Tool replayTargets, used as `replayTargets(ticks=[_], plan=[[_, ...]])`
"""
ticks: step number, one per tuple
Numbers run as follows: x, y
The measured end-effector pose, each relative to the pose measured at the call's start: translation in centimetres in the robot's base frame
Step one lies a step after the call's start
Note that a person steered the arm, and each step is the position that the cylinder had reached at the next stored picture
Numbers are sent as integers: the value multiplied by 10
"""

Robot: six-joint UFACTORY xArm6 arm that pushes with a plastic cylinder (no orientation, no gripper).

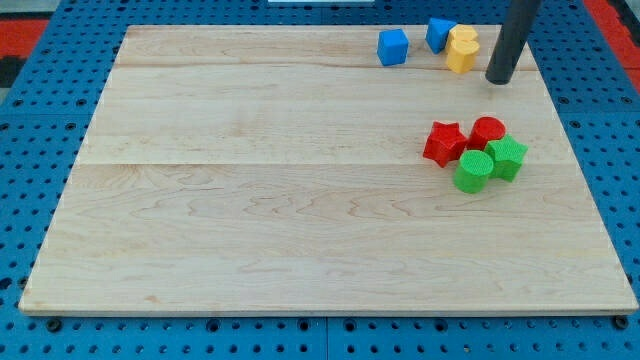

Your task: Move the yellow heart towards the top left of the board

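Observation:
The yellow heart (461, 56) lies near the board's top edge at the view's upper right, with a second yellow block (463, 36) touching it just above. My tip (500, 80) rests on the board just right of and slightly below the yellow heart, a small gap apart. A blue block (439, 33) touches the yellow pair on their left. A blue cube (393, 46) sits further left, alone.
A cluster sits at the view's right middle: a red star (444, 143), a red cylinder (487, 131), a green cylinder (474, 171) and a green block (507, 158). The wooden board (250, 200) lies on a blue pegboard.

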State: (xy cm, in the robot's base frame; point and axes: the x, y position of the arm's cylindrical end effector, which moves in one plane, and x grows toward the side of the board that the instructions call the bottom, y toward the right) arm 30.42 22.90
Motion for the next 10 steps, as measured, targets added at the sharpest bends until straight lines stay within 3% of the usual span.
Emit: replayTargets(ticks=[2,3,5,7,10], plan=[[-5,78],[-29,87],[-60,13],[-59,-100],[-47,-110]])
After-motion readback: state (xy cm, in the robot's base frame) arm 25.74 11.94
